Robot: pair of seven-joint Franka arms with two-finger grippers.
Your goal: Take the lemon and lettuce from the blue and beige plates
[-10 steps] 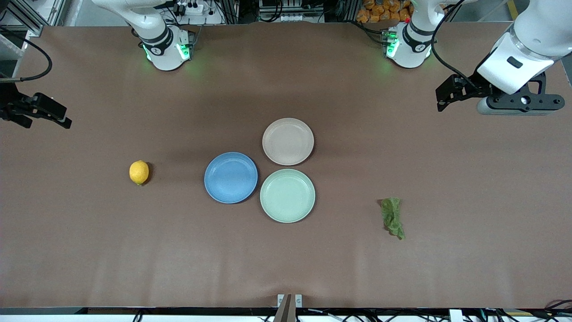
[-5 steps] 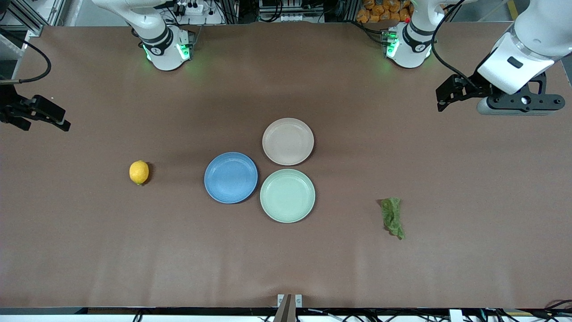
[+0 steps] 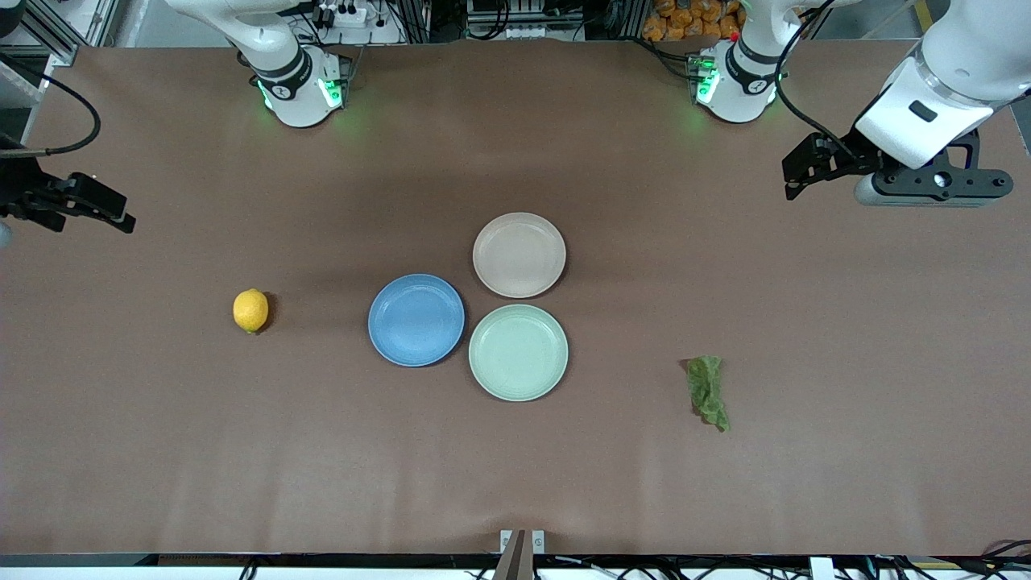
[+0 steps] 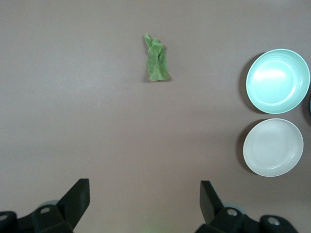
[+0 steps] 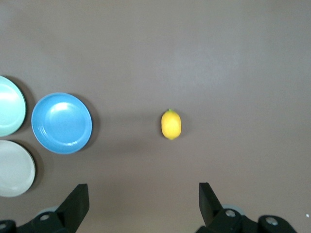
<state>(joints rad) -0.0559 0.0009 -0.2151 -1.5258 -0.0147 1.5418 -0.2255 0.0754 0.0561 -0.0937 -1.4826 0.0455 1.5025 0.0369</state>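
Both grippers up at the table's ends, empty, with lemon and lettuce lying on the bare table

The three plates sit close together in a cluster mid-table: blue plate (image 3: 416, 320), beige plate (image 3: 519, 254) and a mint plate (image 3: 518, 352), all bare, with wide brown table (image 3: 515, 475) around them on every side. The lemon (image 3: 250, 310) lies well apart from the plates toward the right arm's end; the lettuce (image 3: 708, 391) lies well apart toward the left arm's end, nearer the front camera than the plates. The right gripper (image 3: 105, 211) hangs over the table's edge at its own end, fingers (image 5: 77, 204) spread wide, holding nothing. The left gripper (image 3: 804, 169) hangs over its end, fingers (image 4: 77, 199) likewise spread and empty
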